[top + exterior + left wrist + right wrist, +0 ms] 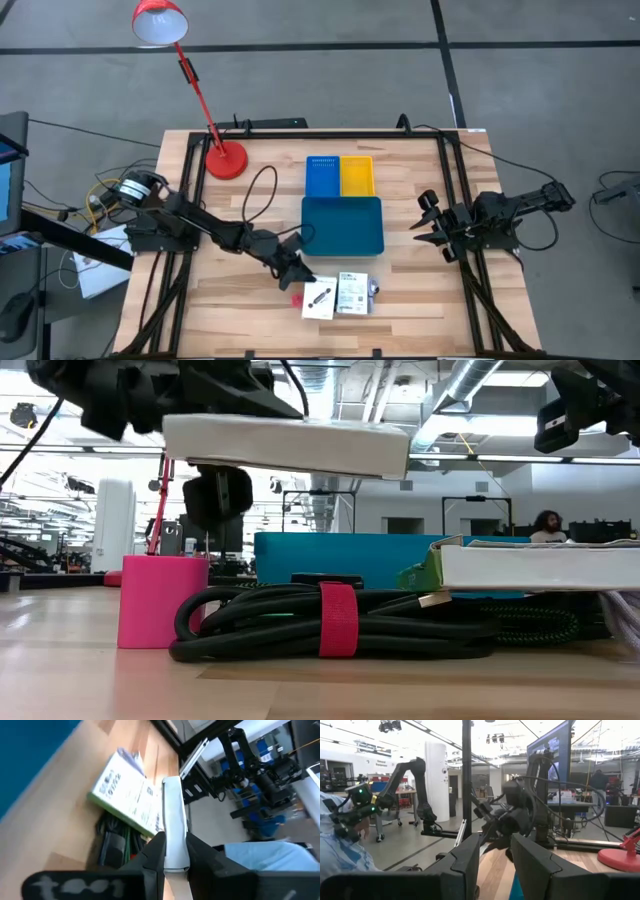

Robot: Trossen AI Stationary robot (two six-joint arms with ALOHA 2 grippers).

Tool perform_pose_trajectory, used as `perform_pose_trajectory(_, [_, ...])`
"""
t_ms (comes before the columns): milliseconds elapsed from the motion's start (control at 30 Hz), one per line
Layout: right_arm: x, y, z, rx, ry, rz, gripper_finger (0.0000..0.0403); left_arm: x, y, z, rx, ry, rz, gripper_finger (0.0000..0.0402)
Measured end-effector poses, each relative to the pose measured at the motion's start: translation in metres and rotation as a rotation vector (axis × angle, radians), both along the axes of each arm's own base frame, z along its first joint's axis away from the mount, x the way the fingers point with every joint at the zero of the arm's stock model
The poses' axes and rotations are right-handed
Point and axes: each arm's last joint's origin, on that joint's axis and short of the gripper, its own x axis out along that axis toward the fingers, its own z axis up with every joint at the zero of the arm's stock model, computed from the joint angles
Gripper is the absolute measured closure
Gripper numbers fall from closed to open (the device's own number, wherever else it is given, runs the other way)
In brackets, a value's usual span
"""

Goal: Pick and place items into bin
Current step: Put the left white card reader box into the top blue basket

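Left claw (175, 851) clamps a packet (173, 822) by its edge; it may slip before reaching the bin (343, 226). Right claw (495, 855), apart, waits at frame right.

Items beside the bin, one packet lifted.
We note a white packet (290, 447) raised flat above the coiled cable (330, 622) and pink block (160, 600); second packet (352, 295) lies near the teal tray (342, 225).

Left arm (215, 232): dark, jointed links; a round silver-and-black motor housing at its base, beside a bundle of yellow and white cables.
Right arm (505, 212): same dark, angular segments; thin black cable trailing from its base.
Left fingers (155, 855): flat, matte black, wedge-shaped plates.
Right fingers (465, 860): broad black slabs with bevelled edges.
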Motion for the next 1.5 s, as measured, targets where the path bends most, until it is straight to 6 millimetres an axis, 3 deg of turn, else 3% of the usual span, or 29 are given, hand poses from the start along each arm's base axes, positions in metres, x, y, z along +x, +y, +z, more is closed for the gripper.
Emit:
perform_pose_trajectory(400, [0.0,0.0,0.0,0.0,0.0,0.0,0.0294,-0.016,0.013,0.054,0.221,-0.255,0.102,0.036])
perform_pose_trajectory(733, [0.0,0.0,0.0,0.0,0.0,-0.001,0.0294,-0.034,0.045,0.097,0.477,-0.429,0.225,0.036])
perform_pose_trajectory(1033, [0.0,0.0,0.0,0.0,0.0,0.0,0.0294,-0.049,0.097,0.107,0.678,-0.361,0.295,0.036])
perform_pose_trajectory(1500, [0.0,0.0,0.0,0.0,0.0,0.0,0.0294,-0.061,0.179,0.103,0.845,-0.325,0.296,0.036])
